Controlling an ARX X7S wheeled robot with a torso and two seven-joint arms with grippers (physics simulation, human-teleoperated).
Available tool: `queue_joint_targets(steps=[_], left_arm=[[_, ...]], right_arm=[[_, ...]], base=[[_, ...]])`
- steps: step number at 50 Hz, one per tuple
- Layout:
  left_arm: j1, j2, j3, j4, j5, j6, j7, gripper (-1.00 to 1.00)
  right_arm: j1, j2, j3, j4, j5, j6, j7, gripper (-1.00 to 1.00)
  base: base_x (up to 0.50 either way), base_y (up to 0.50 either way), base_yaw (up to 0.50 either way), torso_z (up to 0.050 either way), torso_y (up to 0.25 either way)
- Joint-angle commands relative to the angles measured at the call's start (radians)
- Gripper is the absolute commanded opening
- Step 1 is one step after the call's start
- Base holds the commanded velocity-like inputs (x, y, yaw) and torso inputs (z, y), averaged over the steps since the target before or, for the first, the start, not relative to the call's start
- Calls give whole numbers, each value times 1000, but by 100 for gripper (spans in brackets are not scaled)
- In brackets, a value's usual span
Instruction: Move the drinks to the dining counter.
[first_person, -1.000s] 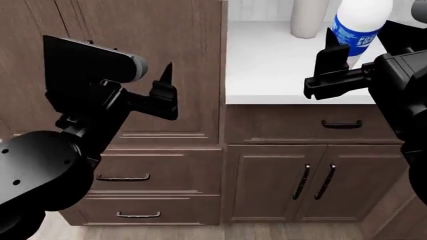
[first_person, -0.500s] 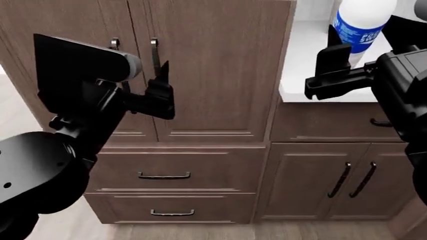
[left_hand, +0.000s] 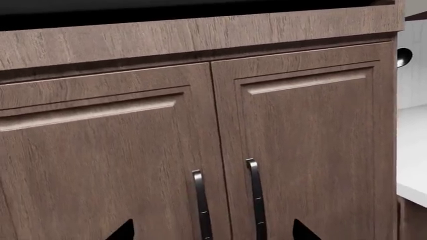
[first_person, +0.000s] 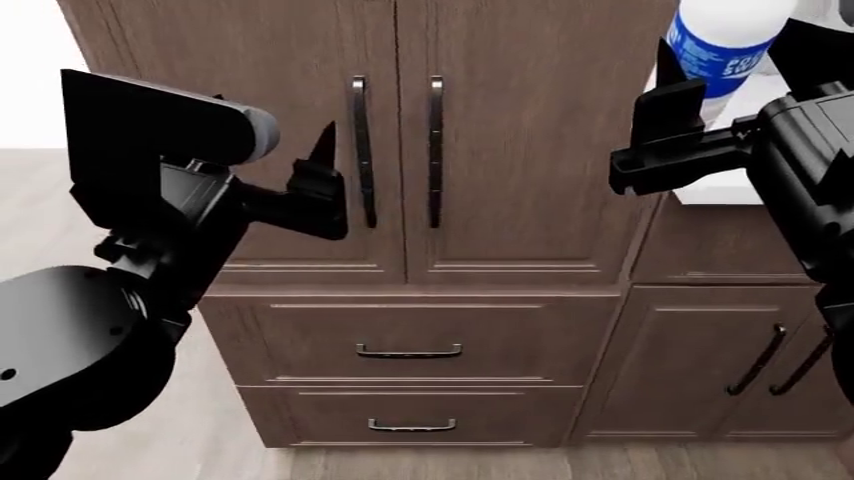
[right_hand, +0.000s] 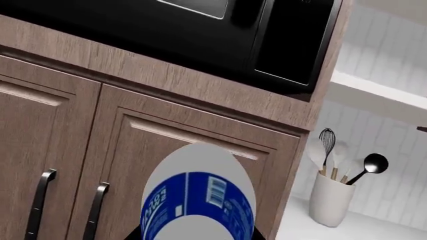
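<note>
A white plastic bottle with a blue label is held upright at the upper right of the head view, with my right gripper shut on its lower body. In the right wrist view the bottle fills the space between the jaws, in front of brown cabinet doors. My left gripper hangs at the left, open and empty. Its two fingertips show spread apart before the cabinet doors, well short of them. The dining counter is out of view.
A tall brown wood cabinet with two black door handles and drawers below faces me. A white worktop over lower doors lies at the right. A black oven sits above, and a utensil jar stands further along. Pale floor lies left.
The whole view has swung left: the tall cabinet slid to the centre and the white worktop to the right edge. Both grippers keep their poses, the right one still holding the bottle.
</note>
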Motion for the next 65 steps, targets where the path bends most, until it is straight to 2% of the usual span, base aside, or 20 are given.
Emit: queue_joint_targets(steps=[1,18,27,65], left_arm=[[-9,2,10,-3,1,-5,-2,100],[11,-15,1,3,-2,7,-4,100],[18,-23,-4,2,1,17,1,100],[-18,-22,3,7,-24,3,-22,100]], right_arm=[[-14,19,15,-9,-26,-8,-7,-100],[-9,19,24,-12,-27,-8,-1,-100],[39,-11,-3,-26,4,88,19,-100],[33,26,16,-48,1,84,28,-100]], base=[[0,500,0,0,0],[-5,500,0,0,0],[-205,500,0,0,0],[-31,500,0,0,0]])
